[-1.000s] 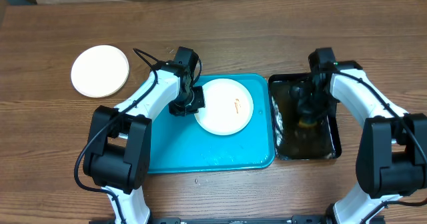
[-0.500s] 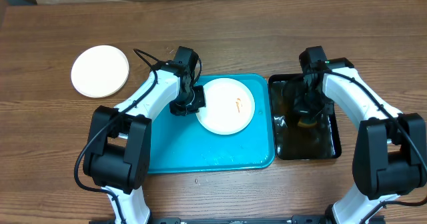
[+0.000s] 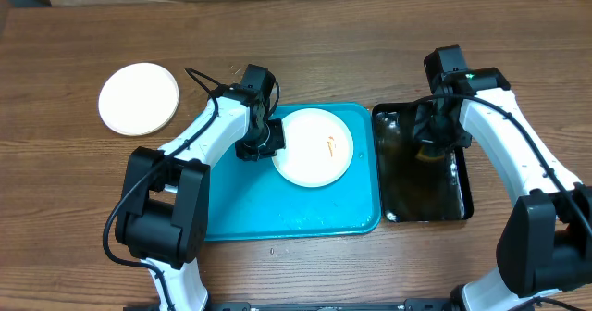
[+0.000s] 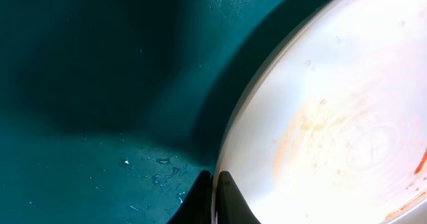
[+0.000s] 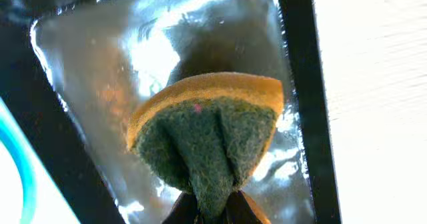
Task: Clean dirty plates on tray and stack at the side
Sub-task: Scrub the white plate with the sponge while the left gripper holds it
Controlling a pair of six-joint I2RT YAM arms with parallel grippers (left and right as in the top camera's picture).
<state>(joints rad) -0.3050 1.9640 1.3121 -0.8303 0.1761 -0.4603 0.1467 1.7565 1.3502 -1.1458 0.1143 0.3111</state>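
A white plate point(image 3: 314, 147) with an orange-red smear lies on the turquoise tray point(image 3: 250, 209), toward its upper right. My left gripper point(image 3: 271, 144) is shut on that plate's left rim; in the left wrist view the dark fingertips point(image 4: 215, 197) pinch the plate point(image 4: 333, 117) edge over the tray point(image 4: 100, 84). Another white plate point(image 3: 139, 98) rests on the table at the far left. My right gripper point(image 3: 428, 149) is shut on a yellow-and-green sponge point(image 5: 207, 127) held above the black tray point(image 3: 393, 209).
The black tray point(image 5: 80, 184) holds shiny liquid and sits right against the turquoise tray's right side. The wooden table point(image 3: 92, 209) surrounds both trays. A cardboard edge lies along the far side.
The right arm has lifted and shifted with the sponge over the black tray. The left gripper closed fully on the plate's rim, and the plate turned slightly.
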